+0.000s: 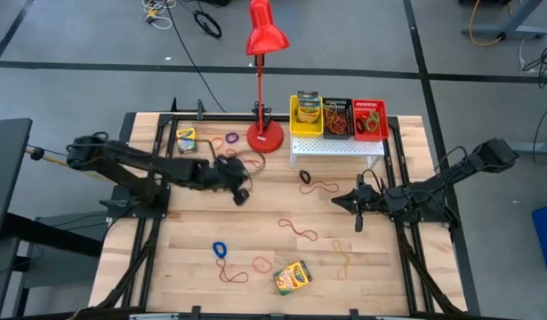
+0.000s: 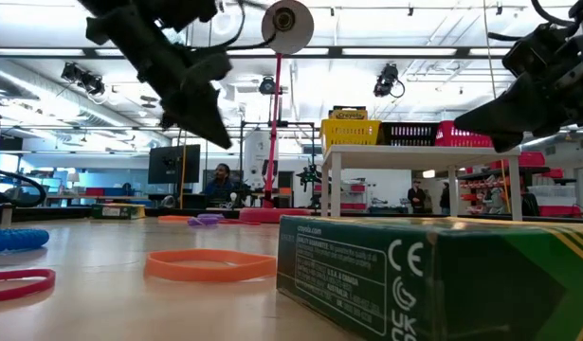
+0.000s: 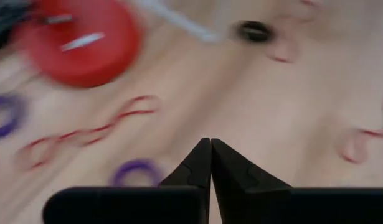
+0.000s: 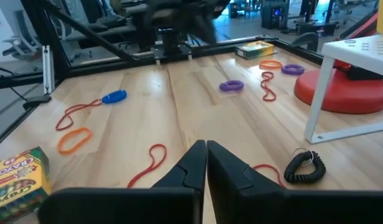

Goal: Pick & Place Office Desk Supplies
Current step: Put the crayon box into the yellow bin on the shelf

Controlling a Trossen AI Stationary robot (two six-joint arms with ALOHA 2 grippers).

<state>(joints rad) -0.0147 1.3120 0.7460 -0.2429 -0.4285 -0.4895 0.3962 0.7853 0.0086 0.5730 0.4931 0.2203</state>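
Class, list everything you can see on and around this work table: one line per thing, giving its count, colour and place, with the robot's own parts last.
Crayon boxes: two loose, yellow-green; one at the near edge, one at the far left.
Bins: three on the white stand; yellow holding crayon boxes, black and red holding bands.
Rubber bands: many scattered, red, orange, purple; e.g. a red one mid-table.
Blue coil: one, near left.
Black coil: one, before the stand.
Desk lamp: one, red, far centre.
Table: one, wooden.
Left gripper: jaws shut, empty, above the table near the lamp.
Right gripper: jaws shut, empty, before the stand.
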